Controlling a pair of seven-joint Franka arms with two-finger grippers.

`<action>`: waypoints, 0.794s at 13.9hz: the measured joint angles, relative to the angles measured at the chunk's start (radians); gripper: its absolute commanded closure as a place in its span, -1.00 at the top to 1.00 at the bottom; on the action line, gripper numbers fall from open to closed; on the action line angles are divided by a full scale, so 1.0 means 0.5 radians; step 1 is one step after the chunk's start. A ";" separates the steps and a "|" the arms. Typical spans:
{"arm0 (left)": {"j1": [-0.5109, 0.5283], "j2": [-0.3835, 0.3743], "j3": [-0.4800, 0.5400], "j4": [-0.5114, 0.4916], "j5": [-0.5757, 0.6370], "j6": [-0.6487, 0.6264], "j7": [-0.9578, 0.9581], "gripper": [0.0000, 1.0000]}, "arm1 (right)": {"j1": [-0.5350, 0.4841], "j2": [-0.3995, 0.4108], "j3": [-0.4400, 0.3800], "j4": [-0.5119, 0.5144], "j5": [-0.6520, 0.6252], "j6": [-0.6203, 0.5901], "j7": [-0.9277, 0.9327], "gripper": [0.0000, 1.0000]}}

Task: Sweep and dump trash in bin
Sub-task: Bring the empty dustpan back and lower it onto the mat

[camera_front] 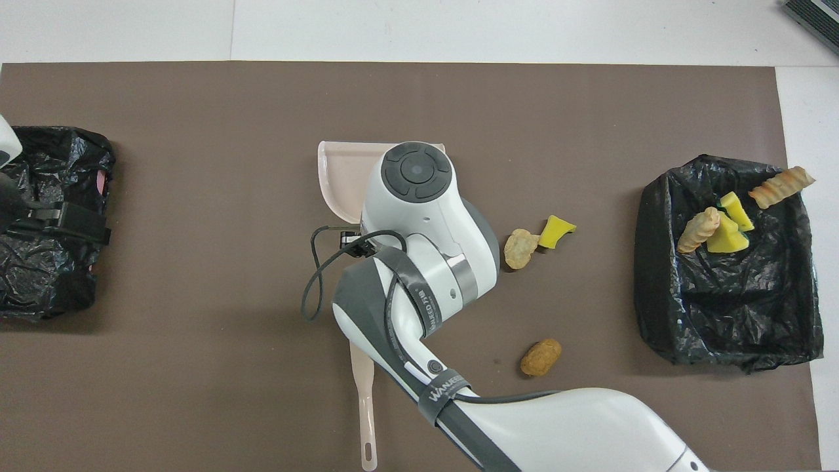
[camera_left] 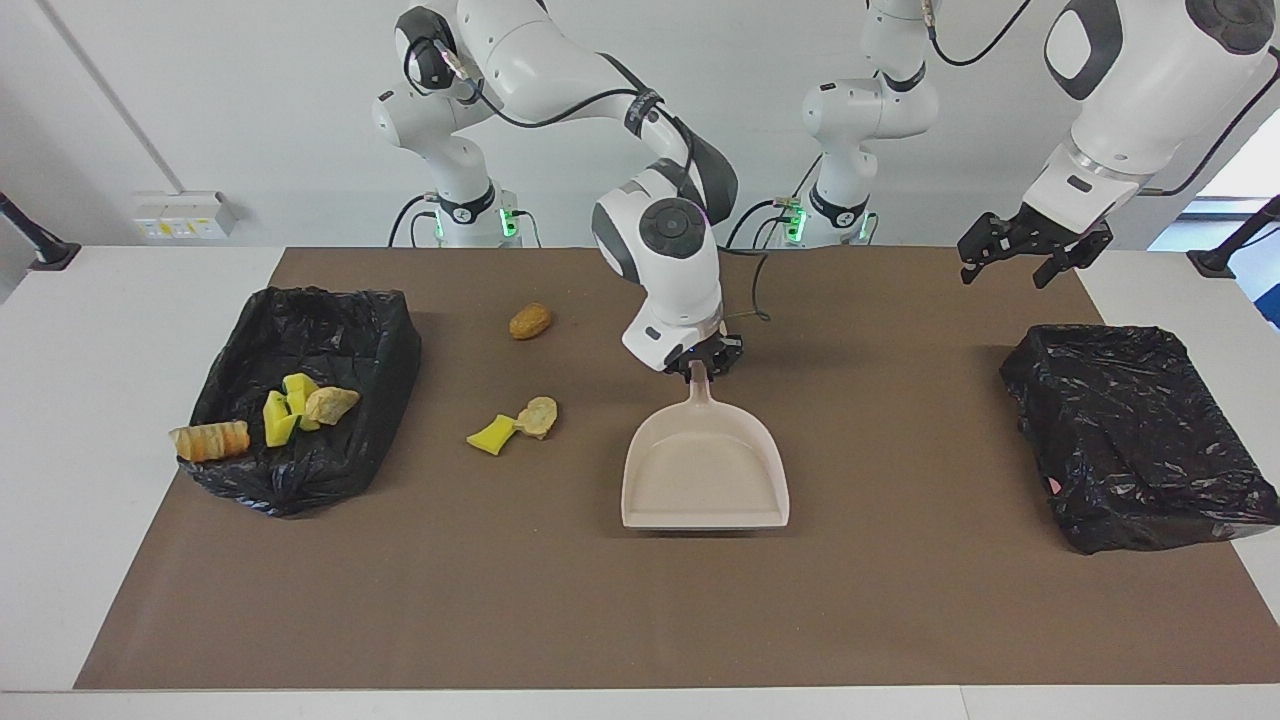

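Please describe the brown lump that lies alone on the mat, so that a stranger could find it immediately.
Start at the black bin that holds scraps, at the right arm's end of the table. On the brown mat beside it lie three scraps. The brown lump is the one nearest the robots: alone, rounded and golden brown, while the other two touch each other.

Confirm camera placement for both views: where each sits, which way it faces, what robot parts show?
Facing view: high across the table, looking at the robots; both arms with bases, right gripper shut on the dustpan handle, left gripper open over the mat.
Overhead view: above the robots' end, looking steeply down; right arm covers most of the dustpan.
Shared: dustpan, three loose scraps, bin holding trash.
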 measured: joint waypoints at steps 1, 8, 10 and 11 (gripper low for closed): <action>0.000 0.000 0.000 0.000 0.000 0.000 0.000 1.00 | 0.006 0.017 -0.001 0.001 0.000 0.002 0.000 -1.00; 0.000 0.000 0.001 -0.002 0.000 0.005 0.000 1.00 | 0.086 0.138 -0.008 0.062 -0.031 0.026 -0.011 -1.00; 0.000 0.000 0.001 -0.002 0.000 0.015 0.000 1.00 | 0.093 0.140 -0.009 0.075 -0.044 0.026 -0.011 -0.19; 0.000 0.000 0.001 -0.002 0.000 0.019 0.000 1.00 | 0.094 0.140 -0.009 0.076 -0.049 0.026 -0.011 0.25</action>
